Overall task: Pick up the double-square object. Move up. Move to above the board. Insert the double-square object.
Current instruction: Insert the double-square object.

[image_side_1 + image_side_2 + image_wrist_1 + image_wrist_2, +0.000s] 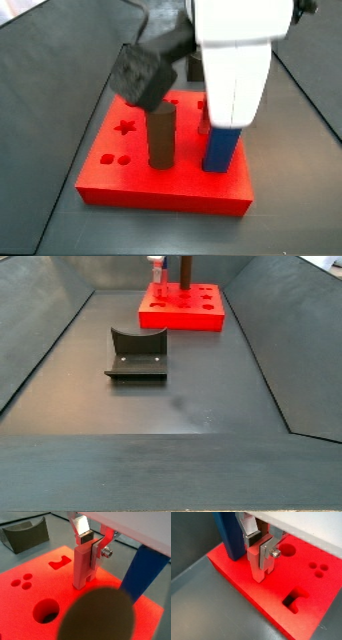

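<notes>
Floor: dark grey bin floor (201,396); fixture (136,354) at centre, seen in this side view and one wrist view.
Board (251,587): at 12 o'clock.
Tool (91,543): closed on double-square object (83,567), upright, its lower end at the board.
Side and wrist views: brown cylinder (162,140), blue post (221,148).

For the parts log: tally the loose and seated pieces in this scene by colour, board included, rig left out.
Red: 2, the board and the double-square object, held upright in the hand over the board.
Blue: 1, the blue post standing in the board.
Dark brown: 1, the brown cylinder standing in the board.
Dark grey: 1, the notched block on the floor.
Total: 5
</notes>
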